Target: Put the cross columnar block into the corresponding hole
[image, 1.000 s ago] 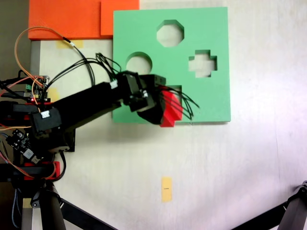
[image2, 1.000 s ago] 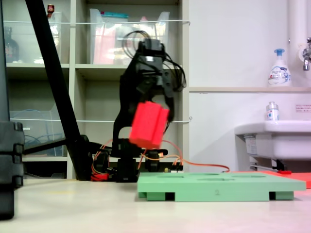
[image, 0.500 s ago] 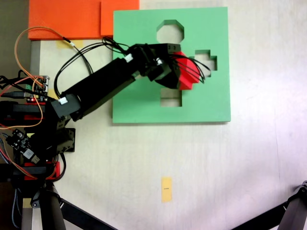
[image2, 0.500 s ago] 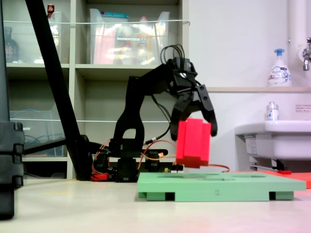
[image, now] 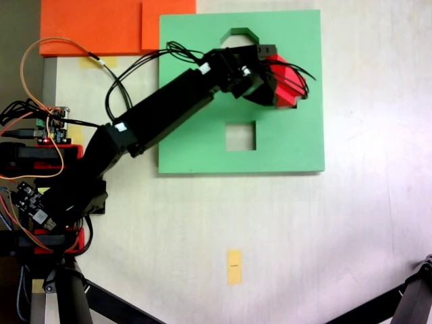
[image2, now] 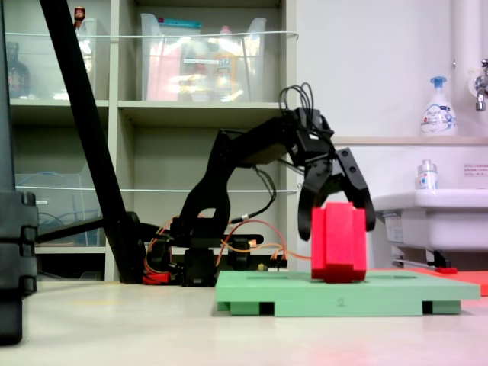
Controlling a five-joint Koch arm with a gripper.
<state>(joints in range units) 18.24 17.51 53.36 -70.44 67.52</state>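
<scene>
**Red cross block standing upright at the board's plus-shaped cutout**

In the fixed view from above, the arm is reaching diagonally from the lower left across the green foam board (image: 290, 145), which is lying on the table (image: 351, 229). The gripper (image: 287, 79) is sitting over the board's upper right part, where the corresponding hole is lying hidden beneath it. The jaws are closing around the cross columnar block (image: 282, 86), of which the red top is showing between black fingers and cables. The block's long axis is pointing toward the camera here, so its length is foreshortened. The square cutout (image: 240, 136) is lying open nearer the board's lower edge, and the octagonal cutout (image: 237, 32) is peeking out at the upper edge. An orange foam sheet (image: 94, 25) is lying past the board's upper left corner.

In the fixed view from the side, the block (image2: 338, 241) is standing with its long axis vertical, its bottom end meeting the board's (image2: 347, 293) top surface right of the middle. The gripper (image2: 336, 223) is straddling the block's upper half, one finger on each side. Whether the bottom has entered the cutout cannot be told.
</scene>
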